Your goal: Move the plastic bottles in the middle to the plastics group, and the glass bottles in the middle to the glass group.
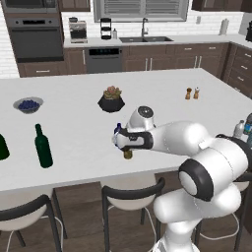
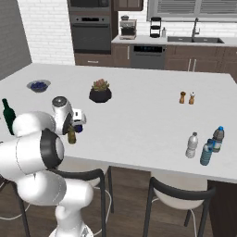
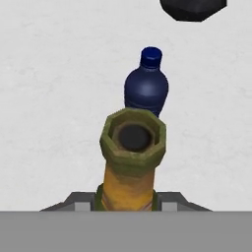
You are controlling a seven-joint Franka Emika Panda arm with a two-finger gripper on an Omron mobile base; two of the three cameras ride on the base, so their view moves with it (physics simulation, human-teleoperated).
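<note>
Hand view shows the gripper [image 3: 127,204] clamped narrowly on the amber bottle [image 3: 130,162] at frame centre, the blue bottle [image 3: 146,83] just above. The wine bottle [image 1: 43,146] waits at left; both moves remain.

The arm reaches forward over the counter, its hand [image 3: 129,202] clamped shut, pointing down.
</note>
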